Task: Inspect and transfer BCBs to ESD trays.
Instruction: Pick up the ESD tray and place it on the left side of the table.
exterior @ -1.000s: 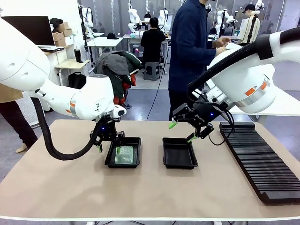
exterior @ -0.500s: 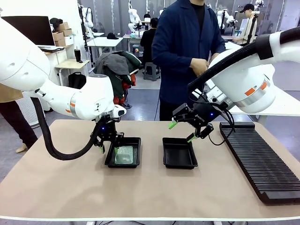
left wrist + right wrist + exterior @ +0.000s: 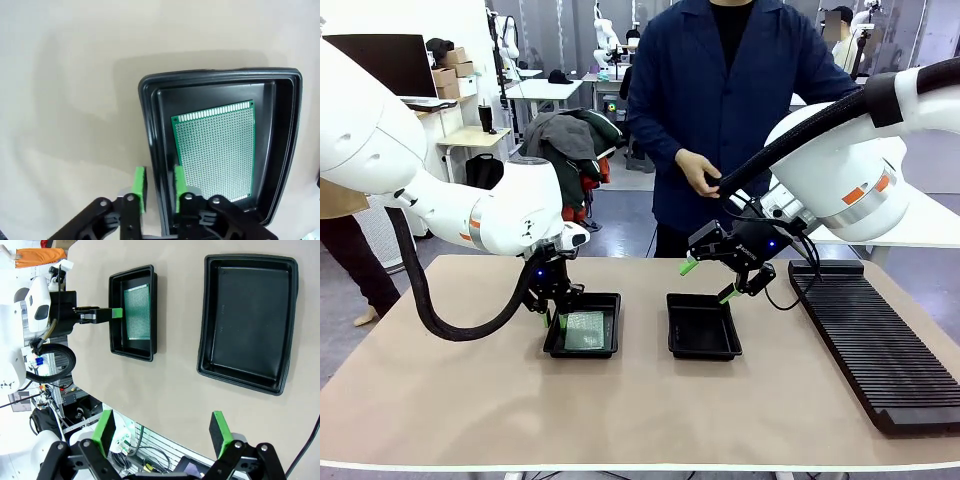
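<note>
Lying flat, one BCB (image 3: 215,150) occupies a black tray (image 3: 220,80).

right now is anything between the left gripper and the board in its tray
Only the side wall of the tray: the left gripper straddles it, one pad outside, one inside beside the board. Nothing lies on the board.

No text, label or number can be read. The BCB (image 3: 215,150) just beside the left gripper (image 3: 159,181) shows only rows of holes, no legible print.
</note>
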Controlling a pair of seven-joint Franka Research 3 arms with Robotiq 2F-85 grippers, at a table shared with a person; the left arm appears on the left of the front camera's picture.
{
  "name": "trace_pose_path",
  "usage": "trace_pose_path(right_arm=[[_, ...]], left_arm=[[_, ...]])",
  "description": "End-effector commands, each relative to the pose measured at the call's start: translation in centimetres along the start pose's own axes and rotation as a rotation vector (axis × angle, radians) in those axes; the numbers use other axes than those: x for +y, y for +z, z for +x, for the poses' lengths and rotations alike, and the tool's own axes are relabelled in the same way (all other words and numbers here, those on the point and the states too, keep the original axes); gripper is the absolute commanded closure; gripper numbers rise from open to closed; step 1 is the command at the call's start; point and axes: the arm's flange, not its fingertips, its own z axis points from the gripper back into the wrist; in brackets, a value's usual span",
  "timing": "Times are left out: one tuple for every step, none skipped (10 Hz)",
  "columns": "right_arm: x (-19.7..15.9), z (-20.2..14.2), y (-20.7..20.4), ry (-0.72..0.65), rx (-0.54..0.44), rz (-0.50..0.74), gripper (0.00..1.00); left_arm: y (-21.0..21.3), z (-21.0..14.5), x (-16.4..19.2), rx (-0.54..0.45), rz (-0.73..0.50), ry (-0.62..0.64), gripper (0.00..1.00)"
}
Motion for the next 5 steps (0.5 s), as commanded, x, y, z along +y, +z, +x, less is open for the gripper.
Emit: trace_pose_path(right_arm=[[0.19,0.26,-0.09,-0.016,0.004,-0.019,0.0],[0.19,0.26,-0.09,-0.016,0.004,-0.019,0.0],[0.19,0.26,-0.09,-0.016,0.004,-0.019,0.0],[0.19,0.26,-0.09,-0.016,0.004,-0.019,0.0],[0.19,0.26,-0.09,-0.016,0.004,-0.019,0.0]], left_arm=[[-0.17,-0.8,0.26,-0.025,0.006,-0.008,0.77],[-0.15,-0.88,0.29,-0.028,0.006,-0.007,0.81],[-0.18,-0.95,0.39,-0.028,0.005,-0.004,0.88],[-0.26,-0.99,0.48,-0.027,0.005,0.0,0.91],[-0.27,-0.99,0.5,-0.029,0.004,0.0,0.98]])
